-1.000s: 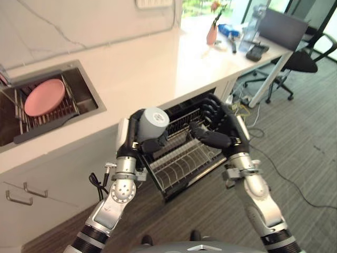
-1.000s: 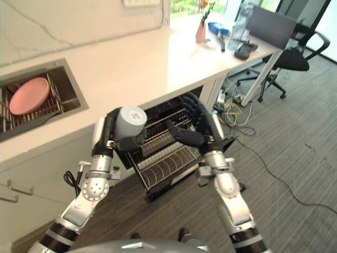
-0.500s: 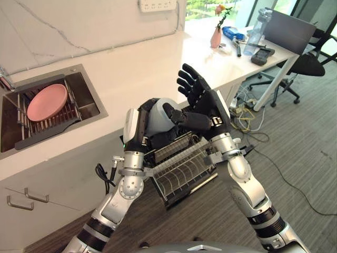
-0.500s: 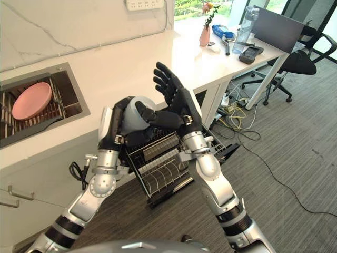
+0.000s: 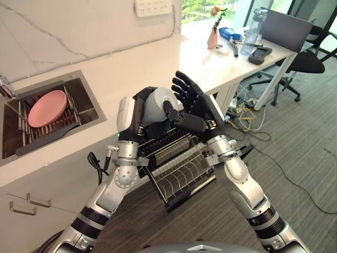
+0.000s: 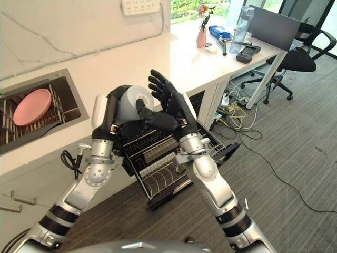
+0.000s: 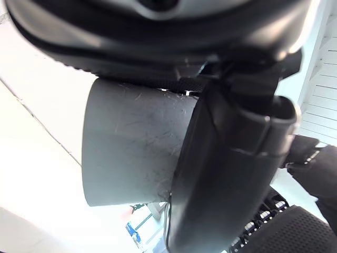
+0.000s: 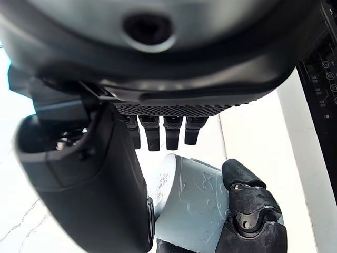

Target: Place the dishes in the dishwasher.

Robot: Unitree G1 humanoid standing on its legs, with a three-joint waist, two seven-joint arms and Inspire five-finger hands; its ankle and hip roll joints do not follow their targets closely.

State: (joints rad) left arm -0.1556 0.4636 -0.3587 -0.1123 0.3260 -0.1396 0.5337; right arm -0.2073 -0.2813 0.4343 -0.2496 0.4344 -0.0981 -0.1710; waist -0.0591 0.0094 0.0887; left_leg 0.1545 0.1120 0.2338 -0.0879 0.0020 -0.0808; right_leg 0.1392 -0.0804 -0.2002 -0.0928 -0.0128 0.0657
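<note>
A grey cup (image 5: pixel 158 104) is held in my left hand (image 5: pixel 135 113), whose fingers curl round it, above the pulled-out dishwasher rack (image 5: pixel 181 171). My right hand (image 5: pixel 199 108) stands close against the cup's other side with its fingers straight and spread, its thumb touching the cup. The left wrist view has the cup (image 7: pixel 131 153) pressed under the thumb. In the right wrist view the cup (image 8: pixel 192 205) lies just past my right hand's fingers, with a left-hand finger (image 8: pixel 246 211) wrapped on it. A pink plate (image 5: pixel 46 107) lies on the sink's rack.
The sink (image 5: pixel 84 95) is set in the white counter (image 5: pixel 137 68) at the left. A desk at the back right carries a pink vase (image 5: pixel 212 38), a bottle and a laptop. An office chair (image 5: pixel 308 58) stands beyond it. Grey floor lies open to the right.
Both hands have risen from over the rack. My right hand has come up open against the cup, which my left hand has kept holding. The camera has shifted a little.
</note>
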